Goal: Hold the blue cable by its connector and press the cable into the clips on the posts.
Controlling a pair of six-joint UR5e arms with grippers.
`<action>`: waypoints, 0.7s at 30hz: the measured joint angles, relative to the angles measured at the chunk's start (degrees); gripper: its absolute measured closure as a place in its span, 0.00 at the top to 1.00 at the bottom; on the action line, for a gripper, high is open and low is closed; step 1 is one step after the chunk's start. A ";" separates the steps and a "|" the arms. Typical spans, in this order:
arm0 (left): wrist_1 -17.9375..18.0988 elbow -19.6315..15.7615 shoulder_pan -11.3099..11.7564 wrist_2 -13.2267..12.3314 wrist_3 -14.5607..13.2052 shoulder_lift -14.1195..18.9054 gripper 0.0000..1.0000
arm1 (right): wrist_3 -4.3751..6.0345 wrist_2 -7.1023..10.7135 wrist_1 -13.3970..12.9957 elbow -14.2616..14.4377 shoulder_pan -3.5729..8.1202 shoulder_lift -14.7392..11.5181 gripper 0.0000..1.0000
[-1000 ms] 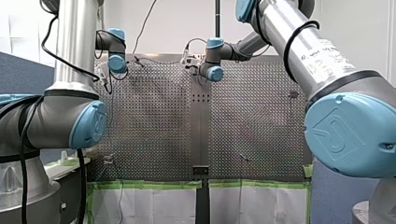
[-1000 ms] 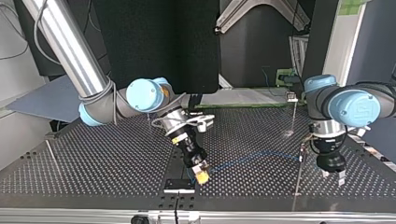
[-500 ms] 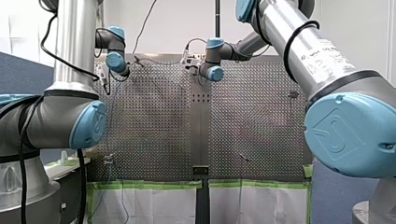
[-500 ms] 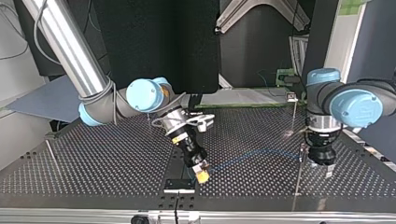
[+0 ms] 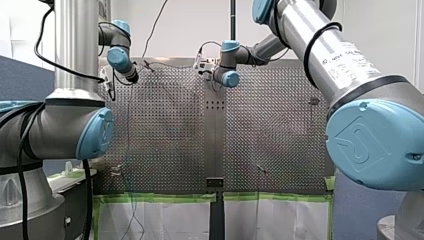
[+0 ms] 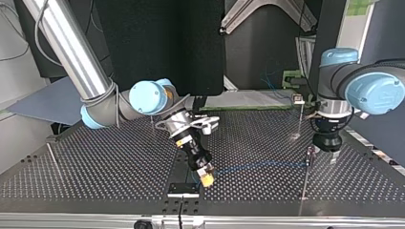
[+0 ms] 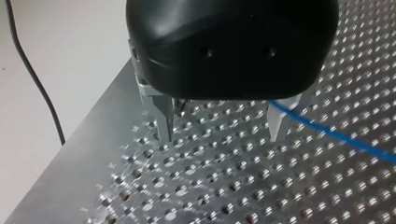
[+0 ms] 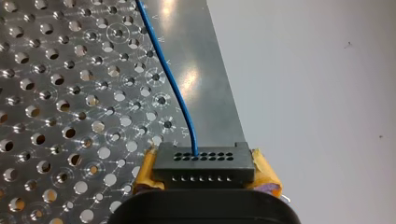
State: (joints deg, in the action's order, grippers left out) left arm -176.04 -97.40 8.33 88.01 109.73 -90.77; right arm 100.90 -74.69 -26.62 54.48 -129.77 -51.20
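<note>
The blue cable (image 6: pixel 258 166) lies low over the perforated table (image 6: pixel 95 167), running almost level across the top view from my right gripper (image 6: pixel 206 179) near the table's middle to a thin post (image 6: pixel 305 176) at that view's right. Whether it sits in a clip there is too small to tell.

Its end goes into a black connector (image 8: pixel 204 163) with a row of small holes. The right wrist view shows this connector clamped between the yellow pads (image 8: pixel 266 172) of my right gripper, and the cable curves away from it over the table's edge strip.

My right arm (image 6: pixel 71 52) slants down from the top view's upper left and bends at the wrist, so its gripper tilts down toward the table's near edge.

My left arm (image 6: pixel 372 90) comes in at the top view's right, its wrist turned straight down. My left gripper (image 6: pixel 329 155) hangs just beside the top of the post. In the left wrist view its metal fingers (image 7: pixel 163 119) are spread apart above the holes with nothing between them. The cable passes close by one finger, and I cannot tell whether it touches.
</note>
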 joint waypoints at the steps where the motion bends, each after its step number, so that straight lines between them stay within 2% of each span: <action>1: -0.57 -0.57 0.03 -0.28 0.23 0.57 1.00 | -0.02 -0.01 0.06 0.01 0.00 0.00 0.00; 10: -4.46 -4.22 -0.63 -1.79 -0.01 5.03 1.00 | -0.07 -0.01 0.15 -0.01 0.00 0.04 0.00; 16: -6.03 -4.51 -0.79 -3.41 0.59 7.82 1.00 | -0.07 -0.01 0.15 -0.01 0.07 0.06 0.00; 21: -6.78 -4.52 -1.11 -4.17 -0.74 10.04 1.00 | -0.07 0.00 0.18 -0.02 0.11 0.07 0.00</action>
State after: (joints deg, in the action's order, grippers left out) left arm -182.82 -101.92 7.22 83.84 108.98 -80.73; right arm 100.83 -74.69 -26.44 54.47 -129.66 -51.13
